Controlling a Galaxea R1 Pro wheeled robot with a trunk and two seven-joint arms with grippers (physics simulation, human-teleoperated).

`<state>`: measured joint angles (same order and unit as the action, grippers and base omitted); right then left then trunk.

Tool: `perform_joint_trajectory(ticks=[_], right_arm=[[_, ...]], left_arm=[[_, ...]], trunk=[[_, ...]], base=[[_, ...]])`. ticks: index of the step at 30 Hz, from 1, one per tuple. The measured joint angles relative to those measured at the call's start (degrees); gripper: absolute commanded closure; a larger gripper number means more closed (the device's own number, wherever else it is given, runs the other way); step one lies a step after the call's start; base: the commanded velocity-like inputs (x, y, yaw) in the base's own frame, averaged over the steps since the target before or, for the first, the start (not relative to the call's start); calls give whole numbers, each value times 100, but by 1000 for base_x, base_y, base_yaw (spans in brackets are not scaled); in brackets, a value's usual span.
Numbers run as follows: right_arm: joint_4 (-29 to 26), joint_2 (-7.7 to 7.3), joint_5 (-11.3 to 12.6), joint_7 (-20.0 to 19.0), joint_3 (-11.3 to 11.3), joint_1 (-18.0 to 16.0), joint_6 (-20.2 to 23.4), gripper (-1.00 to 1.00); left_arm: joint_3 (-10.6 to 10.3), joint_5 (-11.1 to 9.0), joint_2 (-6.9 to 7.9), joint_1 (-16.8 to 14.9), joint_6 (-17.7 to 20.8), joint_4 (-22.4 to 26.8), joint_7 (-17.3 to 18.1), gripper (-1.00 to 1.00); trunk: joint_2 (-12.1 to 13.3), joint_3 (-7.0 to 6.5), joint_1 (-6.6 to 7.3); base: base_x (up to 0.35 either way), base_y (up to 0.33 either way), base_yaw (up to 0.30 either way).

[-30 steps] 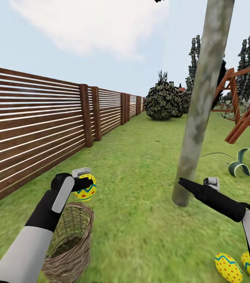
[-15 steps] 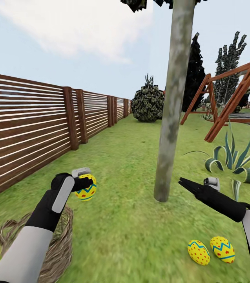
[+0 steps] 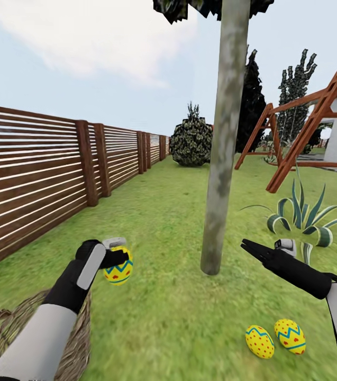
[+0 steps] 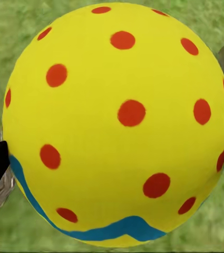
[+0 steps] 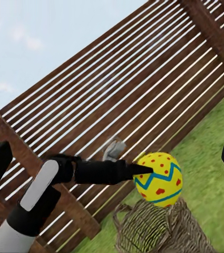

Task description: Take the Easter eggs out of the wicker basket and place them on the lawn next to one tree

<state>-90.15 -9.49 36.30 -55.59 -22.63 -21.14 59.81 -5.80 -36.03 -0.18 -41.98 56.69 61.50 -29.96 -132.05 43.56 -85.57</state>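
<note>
While the head camera has been swinging round over the last second, the whole picture slid, so don't read that as the garden moving. What actually changed: the tree went from a tilted trunk off to one side to standing pretty much upright and near centre, and the two Easter eggs on the lawn crept further into view.

Using the tree as the anchor: those two eggs, one and its twin, lie just beside each other on the grass near the foot of the trunk, on the side toward the robot's right arm. The third egg is up in the air on the fence side of the tree, gripped by the left end effector. The left wrist view shows the black fingertips pressing on either flank of it. That arm looks a touch lower than half a second ago.

The wicker basket sits well apart from the tree, down by the robot's left arm, and what I can see of it looks empty, though the arm hides part.

The right end effector hangs near the trunk, holding nothing, jaws wide open.

So I'd say we're on the last egg: carry it over by the other two, set it down, done.
</note>
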Motion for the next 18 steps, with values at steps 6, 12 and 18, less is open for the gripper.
perform_joint_trajectory(ticks=[6, 12, 18], right_arm=[[31, 0, -15, 0, -143, 0, 0, -100], [73, -1, -22, 0, -171, 0, 0, -100], [76, -5, -33, 4, -173, 0, 0, -100]], left_arm=[[7, -1, -96, -24, -4, -857, 40, 100], [10, 2, -231, -81, -55, -1459, 70, 100], [11, 5, -249, -88, -55, -1582, 150, 100]], trunk=[[241, -108, 132], [481, -216, 264], [722, -324, 396]], base=[[0, 0, -1], [0, 0, 0], [0, 0, 0]])
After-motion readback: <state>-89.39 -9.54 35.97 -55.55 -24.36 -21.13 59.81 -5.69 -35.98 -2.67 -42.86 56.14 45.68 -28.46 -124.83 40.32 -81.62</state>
